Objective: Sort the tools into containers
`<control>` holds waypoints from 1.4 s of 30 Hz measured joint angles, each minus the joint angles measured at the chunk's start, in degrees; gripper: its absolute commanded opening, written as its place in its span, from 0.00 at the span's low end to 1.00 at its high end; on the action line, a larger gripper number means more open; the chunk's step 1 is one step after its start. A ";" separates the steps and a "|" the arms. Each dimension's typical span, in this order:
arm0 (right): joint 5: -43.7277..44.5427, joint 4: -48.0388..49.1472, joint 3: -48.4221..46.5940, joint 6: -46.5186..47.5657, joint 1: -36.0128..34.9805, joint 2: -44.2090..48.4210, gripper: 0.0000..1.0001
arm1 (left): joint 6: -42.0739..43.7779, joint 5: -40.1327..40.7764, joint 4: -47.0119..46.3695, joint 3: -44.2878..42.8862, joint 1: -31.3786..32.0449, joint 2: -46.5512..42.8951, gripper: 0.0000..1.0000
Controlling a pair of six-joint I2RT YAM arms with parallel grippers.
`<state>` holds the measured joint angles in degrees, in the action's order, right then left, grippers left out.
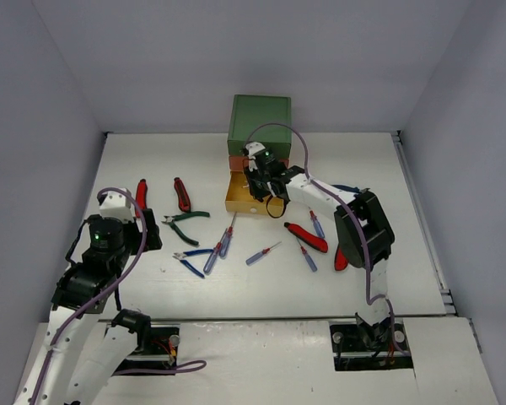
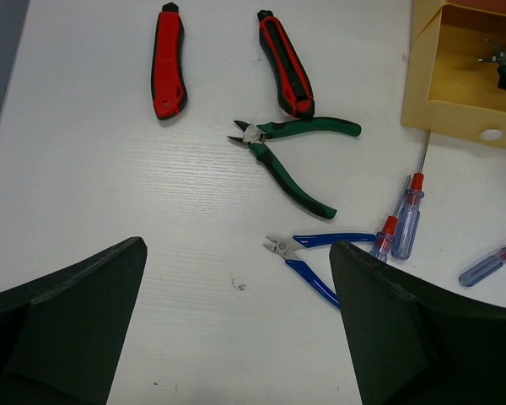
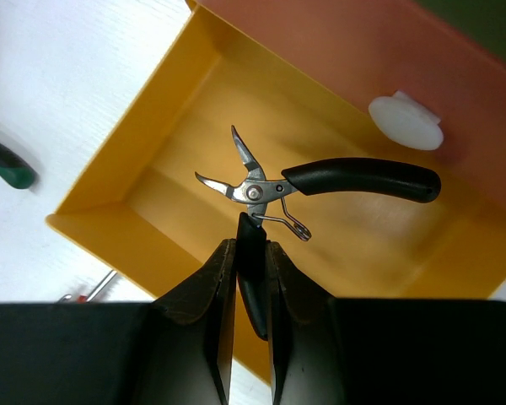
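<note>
My right pincer point(image 3: 251, 249) pinched one handle of the black pliers point(image 3: 363, 179) over the open yellow drawer point(image 3: 143, 135), twelve o'clock on the bench point(image 2: 110, 211). My left pincer point(image 2: 236, 253) hung spread at eight o'clock; below it I counted two red-handled tools point(image 2: 167, 63), green pliers point(image 2: 320, 126), blue pliers point(image 2: 312, 277) and three screwdrivers point(image 2: 406, 224).

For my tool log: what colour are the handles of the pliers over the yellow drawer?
Black. The pliers show best in the right wrist view.

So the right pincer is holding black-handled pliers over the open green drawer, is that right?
Not green. The right pincer holds the black-handled pliers over the open yellow drawer; the right wrist view shows it.
</note>
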<state>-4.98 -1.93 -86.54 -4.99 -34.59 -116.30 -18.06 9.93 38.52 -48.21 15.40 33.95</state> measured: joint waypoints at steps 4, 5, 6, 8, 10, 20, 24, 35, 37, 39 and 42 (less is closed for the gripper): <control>-0.71 -0.02 0.00 1.97 0.00 -1.31 0.00 | 0.00 0.02 0.11 0.00 0.00 0.00 0.88; -1.05 0.00 0.00 2.25 0.00 -1.54 0.00 | 0.00 0.02 0.14 0.00 0.00 0.00 0.88; -1.48 -0.04 0.02 2.54 0.00 -1.69 0.00 | 0.02 0.00 0.17 0.00 0.00 0.00 0.88; -2.10 -0.01 0.27 3.09 0.00 -1.71 0.00 | 0.02 0.02 0.22 0.00 0.00 0.00 0.88; -2.75 0.08 0.59 4.09 0.00 -1.68 0.00 | 0.02 0.02 0.24 0.00 0.00 0.00 0.88; -5.29 0.74 5.52 9.07 0.00 0.51 0.01 | 0.00 0.02 0.24 0.00 0.02 0.00 0.88; -6.00 0.79 6.63 10.08 0.00 1.57 0.20 | 0.00 0.02 0.24 0.00 0.02 0.00 0.88; -4.95 0.78 6.73 9.65 -0.04 3.44 0.51 | -0.02 -0.04 0.24 0.00 0.02 -0.07 0.88; -3.84 0.68 6.73 8.96 -0.30 5.05 0.51 | -0.02 -0.02 0.27 0.00 0.02 -0.18 0.88; -2.39 0.54 6.73 8.27 -0.93 7.16 0.51 | -0.02 0.08 0.32 -0.01 0.02 -0.32 0.88; 0.18 0.37 6.86 7.43 -3.14 11.29 0.48 | -0.02 0.47 0.69 -0.14 0.02 -0.48 0.88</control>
<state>-4.80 -1.56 -79.68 2.45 -37.73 -105.01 -18.09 10.40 39.21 -48.34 15.42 33.47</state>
